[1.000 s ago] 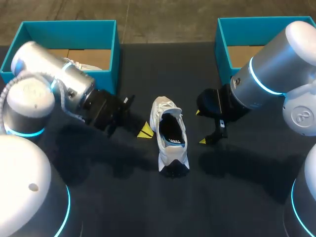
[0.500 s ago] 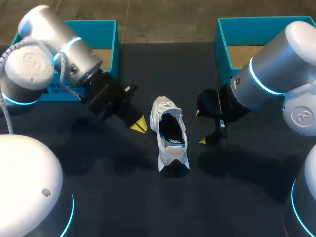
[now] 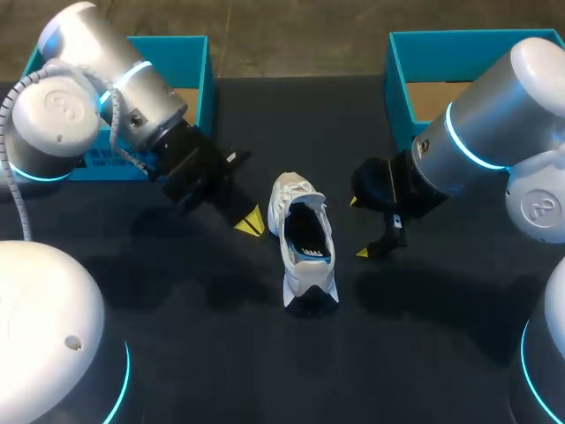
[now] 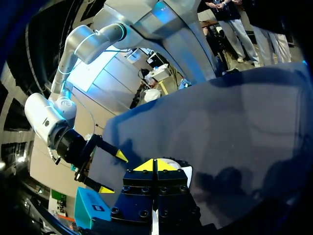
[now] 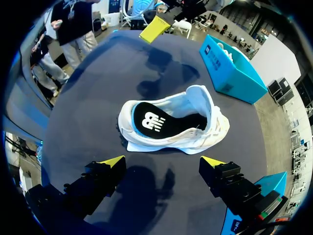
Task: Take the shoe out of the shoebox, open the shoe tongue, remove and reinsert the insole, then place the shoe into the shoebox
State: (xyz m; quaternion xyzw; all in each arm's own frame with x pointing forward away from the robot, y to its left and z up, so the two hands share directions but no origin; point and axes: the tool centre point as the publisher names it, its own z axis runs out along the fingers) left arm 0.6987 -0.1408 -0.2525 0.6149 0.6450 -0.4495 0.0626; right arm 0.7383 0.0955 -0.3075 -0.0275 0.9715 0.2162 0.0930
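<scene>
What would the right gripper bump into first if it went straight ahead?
Most likely the white shoe: it lies right ahead of the open right gripper, and nothing shows in between.

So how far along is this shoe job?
Done: the shoe lies on the table, out of the shoebox. In hand: nothing; the left pincer is shut and empty, the right pincer open beside the shoe. The insole sits inside; whether it was ever out, I cannot tell. Left: boxing the shoe.

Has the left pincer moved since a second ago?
Yes. The left pincer has risen slightly and turned a little.
</scene>
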